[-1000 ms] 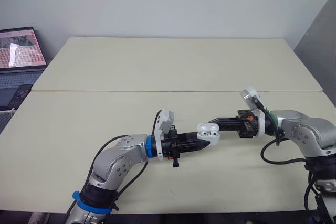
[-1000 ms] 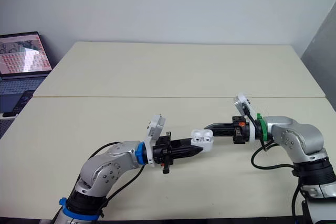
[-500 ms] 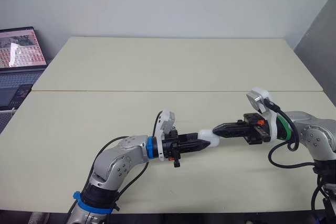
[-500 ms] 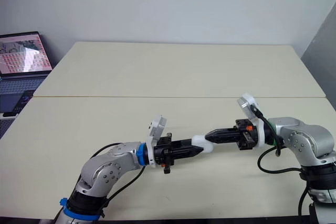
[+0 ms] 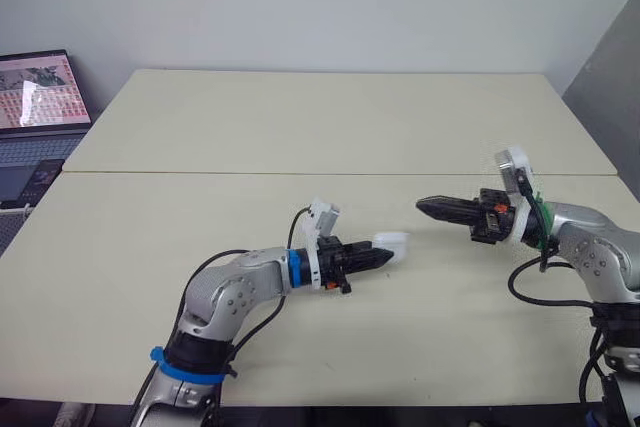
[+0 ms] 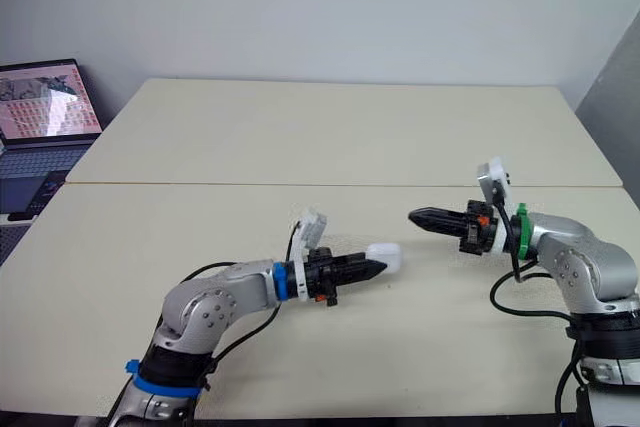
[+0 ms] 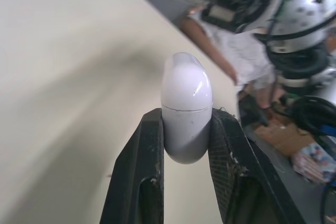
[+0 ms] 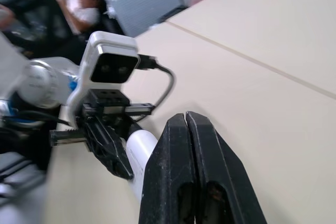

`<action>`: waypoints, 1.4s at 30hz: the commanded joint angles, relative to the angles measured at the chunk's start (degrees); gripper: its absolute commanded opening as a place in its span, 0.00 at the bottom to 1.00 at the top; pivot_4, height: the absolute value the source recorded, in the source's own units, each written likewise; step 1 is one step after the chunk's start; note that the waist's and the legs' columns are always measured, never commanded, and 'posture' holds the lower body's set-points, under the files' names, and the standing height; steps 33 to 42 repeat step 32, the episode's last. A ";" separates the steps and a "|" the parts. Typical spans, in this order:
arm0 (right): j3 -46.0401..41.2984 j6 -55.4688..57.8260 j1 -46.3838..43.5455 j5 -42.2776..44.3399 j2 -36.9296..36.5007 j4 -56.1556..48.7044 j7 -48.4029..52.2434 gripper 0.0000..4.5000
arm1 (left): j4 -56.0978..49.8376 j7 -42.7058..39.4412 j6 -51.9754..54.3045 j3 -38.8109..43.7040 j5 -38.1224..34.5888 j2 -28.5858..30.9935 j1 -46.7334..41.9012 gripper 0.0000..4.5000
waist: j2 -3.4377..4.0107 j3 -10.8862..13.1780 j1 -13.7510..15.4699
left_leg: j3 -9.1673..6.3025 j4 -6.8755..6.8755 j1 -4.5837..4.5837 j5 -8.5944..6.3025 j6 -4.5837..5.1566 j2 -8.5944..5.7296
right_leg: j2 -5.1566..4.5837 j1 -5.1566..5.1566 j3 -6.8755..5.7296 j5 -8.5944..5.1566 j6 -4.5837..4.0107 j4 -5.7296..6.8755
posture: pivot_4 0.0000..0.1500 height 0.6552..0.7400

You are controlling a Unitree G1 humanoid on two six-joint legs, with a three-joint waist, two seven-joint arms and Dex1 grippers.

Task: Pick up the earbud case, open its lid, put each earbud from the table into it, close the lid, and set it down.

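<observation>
The white earbud case (image 5: 393,243) has its lid closed and sits between the fingers of my left gripper (image 5: 386,256), low over the near-middle of the table. In the left wrist view the case (image 7: 186,106) is pinched at its lower half, with the rounded lid end sticking out past the fingertips (image 7: 152,121). My right gripper (image 5: 421,206) is shut on nothing and hovers a short way to the right of the case, pointing at it. The right wrist view shows the case (image 8: 139,150) beyond its closed fingertips (image 8: 178,124).
A laptop (image 5: 38,97) stands open at the table's far left edge. A seam (image 5: 300,173) runs across the cream table (image 5: 330,117). A seated person (image 8: 86,17) shows in the background of the right wrist view.
One second ago the case's lid stood open, then my right gripper pressed against it. Now the lid is closed and the right gripper has drawn back to the right.
</observation>
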 commanded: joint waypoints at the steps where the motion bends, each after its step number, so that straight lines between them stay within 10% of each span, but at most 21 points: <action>1: -2.92 -4.72 4.39 -2.37 0.16 -2.13 -1.74 0.01 | 1.27 7.40 6.42 0.40 1.46 -1.89 -3.69 0.18 | -0.01 0.00 0.07 | 0.01 0.00 -0.01 0.00 0.00 0.01 | 0.00 -0.03 0.01 0.00 0.00 0.00 | 1.00 1.00; 10: -2.76 -15.90 18.36 -11.75 -0.75 -7.29 -4.54 0.01 | 4.80 11.52 11.55 1.42 3.85 -3.15 -5.69 0.18 | 0.00 0.00 -0.08 | 0.07 -0.03 0.01 0.08 -0.14 0.03 | 0.04 -0.05 0.07 0.00 0.00 0.05 | 1.00 1.00; 17: -5.44 -23.45 24.52 -13.96 3.62 -9.20 -9.34 0.00 | -1.00 4.36 5.22 -0.48 5.63 3.56 -1.56 0.65 | 0.02 -0.01 -0.47 | 0.10 -0.05 0.06 0.14 -0.26 0.04 | 0.04 -0.02 0.12 0.00 0.00 0.04 | 1.00 1.00; 22: -7.19 -22.32 29.02 -11.33 2.72 -10.97 -7.29 0.29 | -9.88 -3.85 -4.78 -1.86 9.07 13.18 7.44 1.00 | 0.03 -0.02 -0.50 | 0.12 -0.09 0.08 0.14 -0.27 0.05 | 0.03 -0.01 0.18 0.00 0.00 0.01 | 1.00 1.00; 31: -6.92 -24.64 34.31 -11.53 0.99 -10.21 -3.49 1.00 | -9.04 -13.51 -38.31 4.25 21.83 22.31 24.58 1.00 | 0.08 -0.02 0.14 | 0.13 -0.12 0.13 0.00 -0.03 0.03 | -0.03 0.06 0.17 -0.01 -0.01 -0.05 | 1.00 1.00; 42: -6.83 -25.65 34.56 -11.96 1.14 -9.74 -3.21 1.00 | -8.32 -13.73 -39.62 4.95 21.86 22.17 25.24 1.00 | 0.08 -0.02 0.14 | 0.14 -0.12 0.13 0.00 -0.02 0.02 | -0.04 0.07 0.18 -0.01 -0.01 -0.06 | 1.00 1.00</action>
